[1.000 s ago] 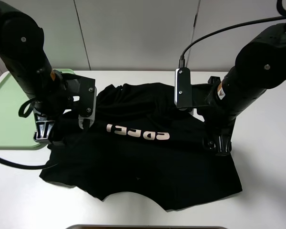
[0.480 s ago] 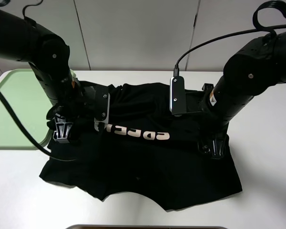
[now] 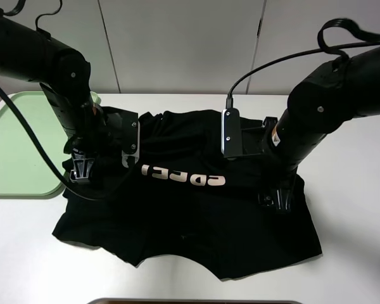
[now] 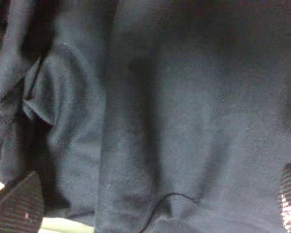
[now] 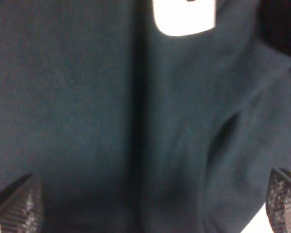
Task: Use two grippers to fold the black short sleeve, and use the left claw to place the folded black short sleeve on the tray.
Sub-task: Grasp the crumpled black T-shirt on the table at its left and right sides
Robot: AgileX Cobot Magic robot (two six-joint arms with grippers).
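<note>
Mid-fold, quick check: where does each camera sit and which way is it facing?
Exterior high: mounted high, looking down at the table, black short sleeve and tray; shows both arms, left gripper and right gripper.
Left wrist: on the left arm, looking past two fingertips at black cloth close up.
Right wrist: on the right arm, likewise; fingertips, cloth, a pale patch.
Shared: all three see the black short sleeve; the patch may be its lettering.
</note>
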